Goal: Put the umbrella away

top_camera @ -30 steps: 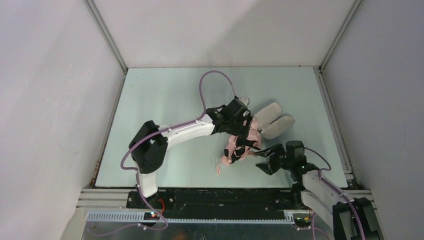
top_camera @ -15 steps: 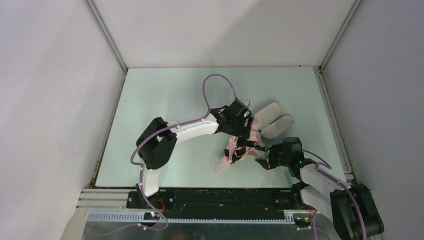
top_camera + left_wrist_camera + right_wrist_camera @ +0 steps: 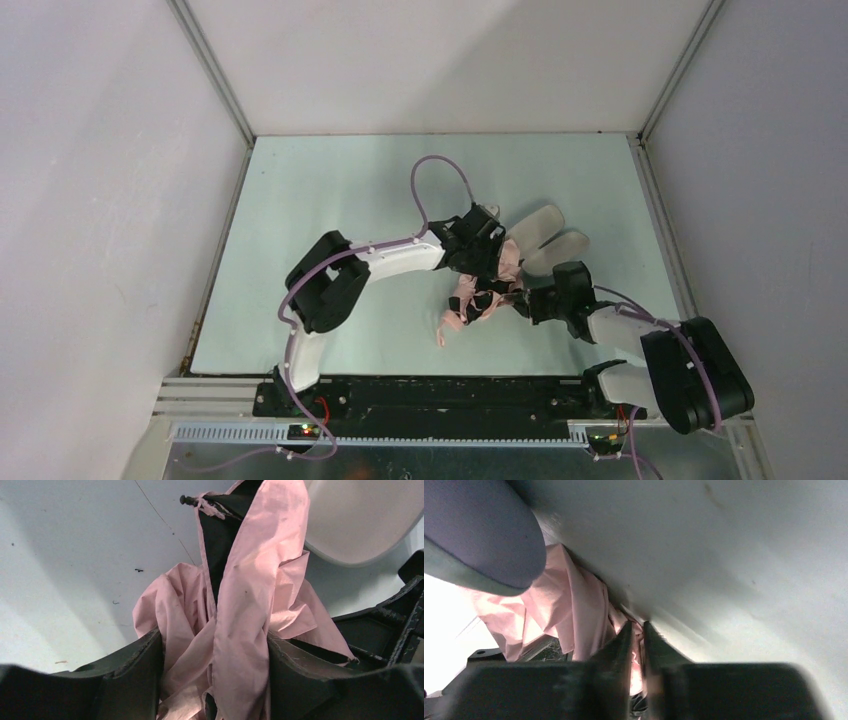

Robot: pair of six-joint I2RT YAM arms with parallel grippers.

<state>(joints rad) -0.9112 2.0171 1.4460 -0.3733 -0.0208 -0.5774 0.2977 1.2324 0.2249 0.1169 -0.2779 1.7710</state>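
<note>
Top external view: I find the umbrella lying crumpled on the table, just left of the case. The case lies open in two halves, and I cannot make out their contents. Left gripper: fingers clasp the bunched pink fabric from both sides. Right gripper: fingers nearly pressed together, pinching a fold of the same fabric. The table is pale green with small dark marks. Plain white walls enclose three sides.
</note>
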